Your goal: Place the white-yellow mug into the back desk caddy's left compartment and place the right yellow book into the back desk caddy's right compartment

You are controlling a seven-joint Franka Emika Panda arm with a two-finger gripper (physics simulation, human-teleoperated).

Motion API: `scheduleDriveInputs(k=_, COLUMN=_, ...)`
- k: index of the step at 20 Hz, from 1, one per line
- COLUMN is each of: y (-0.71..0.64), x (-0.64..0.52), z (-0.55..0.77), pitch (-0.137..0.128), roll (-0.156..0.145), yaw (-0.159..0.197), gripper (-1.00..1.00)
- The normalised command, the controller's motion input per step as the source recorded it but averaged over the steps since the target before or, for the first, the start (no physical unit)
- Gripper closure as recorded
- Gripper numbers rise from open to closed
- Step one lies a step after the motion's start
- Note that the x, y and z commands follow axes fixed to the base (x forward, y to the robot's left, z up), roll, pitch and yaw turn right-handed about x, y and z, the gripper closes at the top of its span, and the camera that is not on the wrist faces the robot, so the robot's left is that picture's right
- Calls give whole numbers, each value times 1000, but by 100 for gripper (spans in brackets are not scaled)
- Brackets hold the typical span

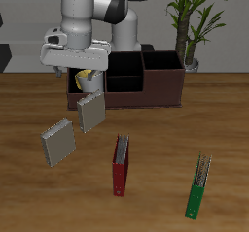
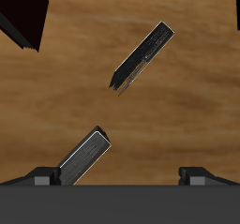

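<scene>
The white-yellow mug [image 1: 86, 79] sits in the left compartment [image 1: 76, 84] of the back desk caddy [image 1: 146, 88], partly hidden by my hand. My gripper [image 1: 84, 71] hangs right above it, jaws wide apart and empty; in the wrist view the gripper [image 2: 120, 176] shows only its two fingers [image 2: 42, 177]. The right yellow book [image 1: 56, 142], greyish here, stands tilted on the table in front of the caddy. A second like book [image 1: 89, 110] stands farther from the caddy. The wrist view shows one book [image 2: 141, 57] and the other book [image 2: 84, 157].
A red book [image 1: 120, 165] and a green book [image 1: 198, 187] lie nearer the table's front edge. A potted plant [image 1: 195, 22] stands behind the caddy. The red book shows in the wrist view.
</scene>
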Motion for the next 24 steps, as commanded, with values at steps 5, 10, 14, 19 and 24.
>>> scheduleDriveInputs(k=5, y=-30, x=296, z=153, pitch=-24, roll=-3, yaw=8, gripper=-100)
scheduleDriveInputs(k=10, y=-204, x=355, z=192, pitch=-30, roll=-19, yaw=-23, gripper=-100)
scheduleDriveInputs(k=14, y=-61, x=116, z=39, pitch=2, roll=11, yaw=-16, gripper=-100)
scheduleDriveInputs(k=19, y=-108, x=524, z=166, pitch=-33, roll=66, yaw=-12, gripper=-100)
scheduleDriveInputs(k=24, y=-66, x=316, z=-18, pitch=-13, roll=36, yaw=-30, gripper=-100)
